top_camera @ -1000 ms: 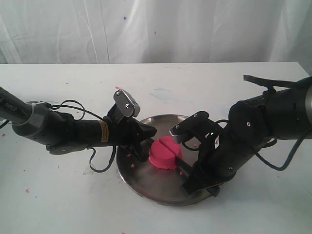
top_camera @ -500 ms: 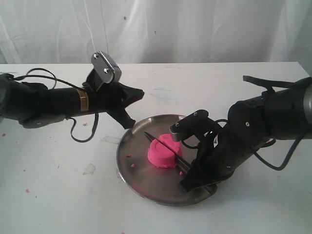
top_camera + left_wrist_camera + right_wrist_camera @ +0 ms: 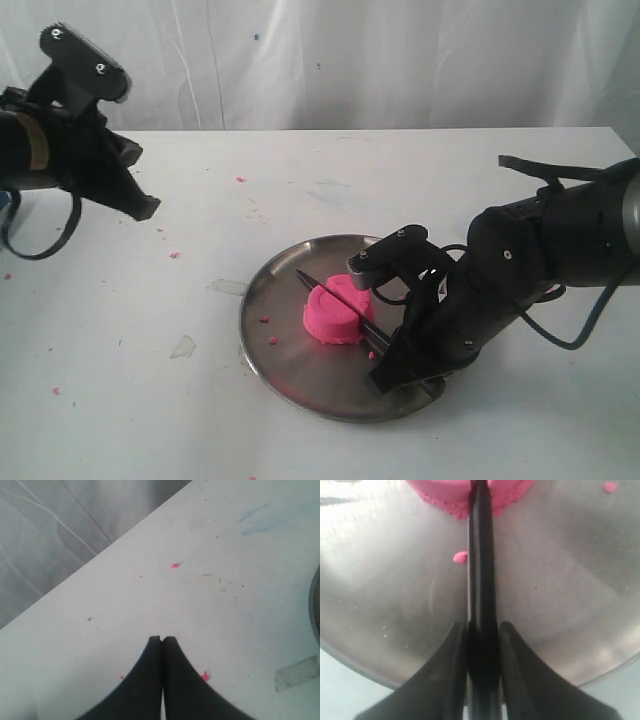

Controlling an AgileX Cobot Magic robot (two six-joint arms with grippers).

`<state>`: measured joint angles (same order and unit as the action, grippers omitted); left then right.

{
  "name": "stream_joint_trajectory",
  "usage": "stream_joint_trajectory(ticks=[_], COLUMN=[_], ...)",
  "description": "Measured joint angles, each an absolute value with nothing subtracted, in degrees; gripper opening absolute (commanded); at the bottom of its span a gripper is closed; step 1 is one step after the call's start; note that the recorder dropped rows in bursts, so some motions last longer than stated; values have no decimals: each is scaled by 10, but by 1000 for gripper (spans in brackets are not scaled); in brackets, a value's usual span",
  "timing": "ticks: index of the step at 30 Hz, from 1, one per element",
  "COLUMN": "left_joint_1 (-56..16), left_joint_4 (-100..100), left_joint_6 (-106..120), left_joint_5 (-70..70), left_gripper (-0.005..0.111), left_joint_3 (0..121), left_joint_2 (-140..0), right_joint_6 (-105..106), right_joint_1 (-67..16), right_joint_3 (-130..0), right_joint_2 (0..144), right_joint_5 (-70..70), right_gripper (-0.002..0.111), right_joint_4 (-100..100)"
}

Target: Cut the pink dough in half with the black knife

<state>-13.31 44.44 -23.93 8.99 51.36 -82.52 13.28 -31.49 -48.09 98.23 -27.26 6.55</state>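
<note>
Presently, the round steel plate at the near centre of the table holds the pink dough, a low flat-topped lump near the plate's middle, along with a few pink crumbs. The black knife is pressed into the dough's top. Its blade crosses the lump, and the pointed tip projects on the far-left side. The right end effector is clamped on the knife handle, over the plate's near-right part. The left end effector, fingertips together and holding nothing, hovers above the table's far-left area, well apart from the plate.
</note>
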Motion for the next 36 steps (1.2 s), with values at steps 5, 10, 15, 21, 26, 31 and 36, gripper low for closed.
stream_joint_trajectory(ticks=[5, 10, 15, 21, 26, 31, 36], left_joint_1=[-133, -133, -133, -133, -133, -133, -133], left_joint_4=[433, 421, 418, 417, 423, 431, 431], left_joint_6=[-237, -279, -318, -325, -326, -326, -326], left_joint_5=[115, 179, 291, 334, 286, 259, 255], left_gripper=[0, 0, 0, 0, 0, 0, 0], left_joint_3=[412, 297, 200, 146, 132, 128, 127], left_joint_2=[-724, -638, -537, -420, -357, -344, -344], right_joint_6=[133, 133, 133, 132, 132, 132, 132], right_joint_1=[-315, -315, -315, -315, -315, -315, -315], right_joint_3=[-481, -481, -481, -480, -480, -480, -480], right_joint_2=[982, 982, 984, 992, 992, 992, 992], right_joint_5=[-272, -270, -266, -264, -264, -264, -265], right_gripper=[0, 0, 0, 0, 0, 0, 0], right_joint_4=[68, 68, 68, 69, 69, 69, 69])
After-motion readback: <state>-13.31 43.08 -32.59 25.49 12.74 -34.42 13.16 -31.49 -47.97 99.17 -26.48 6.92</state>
